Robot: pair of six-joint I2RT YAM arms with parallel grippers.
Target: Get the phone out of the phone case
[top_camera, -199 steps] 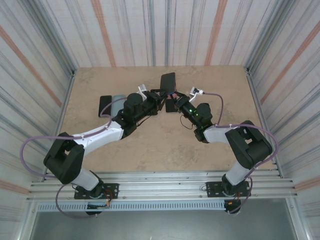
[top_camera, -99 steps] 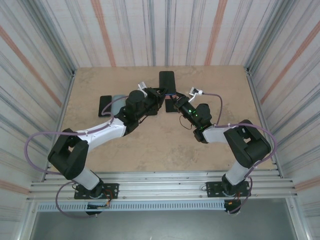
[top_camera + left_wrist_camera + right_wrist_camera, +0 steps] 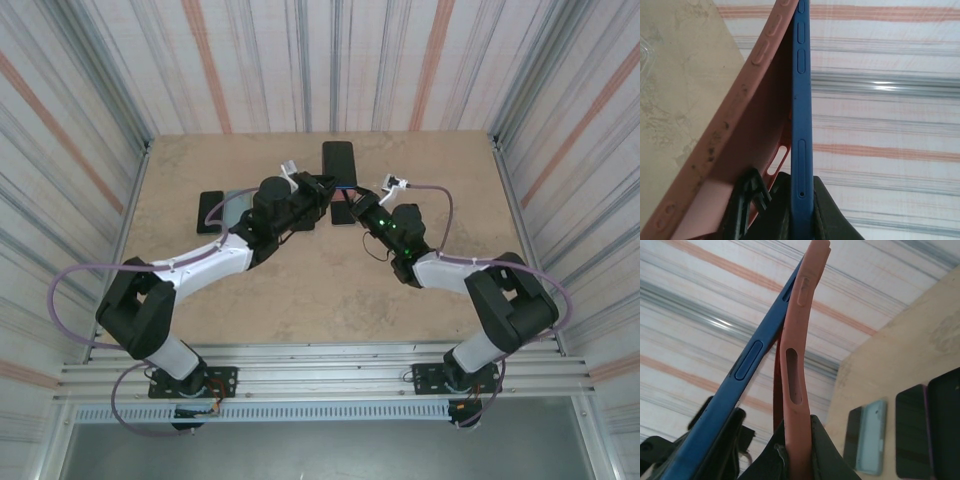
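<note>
1. Clamping the blue phone (image 3: 801, 100) near its lower end, the left gripper (image 3: 800, 202) is pinching narrow, one finger on each face.
2. The right gripper (image 3: 797, 440) is squeezing shut on the pink phone case (image 3: 795, 340), which is bowing away from the phone.
3. The left wrist view is showing the case spreading off as a wedge, touching the phone only at the top end. The right wrist view is showing the phone's side button and the case's slot.
4. From above, both grippers are meeting over the table (image 3: 200, 160), holding the pair raised toward its far side.
5. A teal phone (image 3: 870, 437) case and a dark phone (image 3: 912, 430) are lying flat side by side. The left arm (image 3: 200, 265) is covering part of the teal one from above.
</note>
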